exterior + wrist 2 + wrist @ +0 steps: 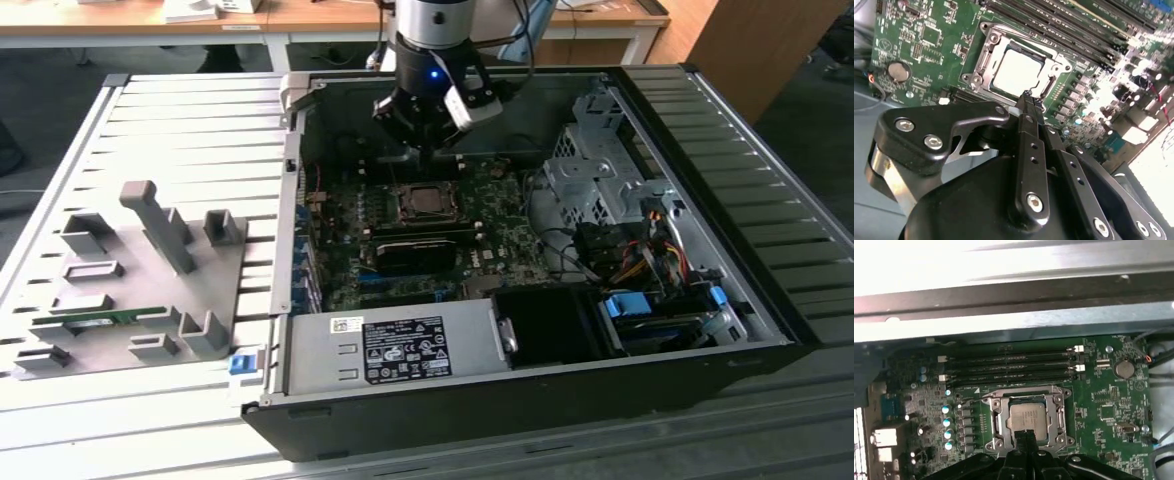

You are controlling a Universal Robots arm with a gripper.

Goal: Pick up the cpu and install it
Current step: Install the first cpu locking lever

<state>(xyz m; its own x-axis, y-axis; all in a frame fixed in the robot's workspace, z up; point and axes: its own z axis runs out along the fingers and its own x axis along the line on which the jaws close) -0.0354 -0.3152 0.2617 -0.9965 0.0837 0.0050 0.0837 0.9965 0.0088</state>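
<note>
Exterior view, from its left: grey fixture plate (80, 345) with upright grey plastic blocks (160, 225) and a long narrow green memory stick (100, 320) lying on the slatted metal desk (174, 120). To its right, the open black computer case (534, 395), green motherboard (487, 215) inside, grey labelled power supply (394, 350) along the near edge.

Black robot hand (424, 152) hovers above the board, just beyond the socket. The small square cpu with shiny silver top (1027, 417) sits in the metal socket frame (999, 422), seen in both wrist views. Hand (1030, 98) is clenched, fingertips pressed together and empty, tips just over the cpu (1016, 72) edge; contact uncertain.
</note>
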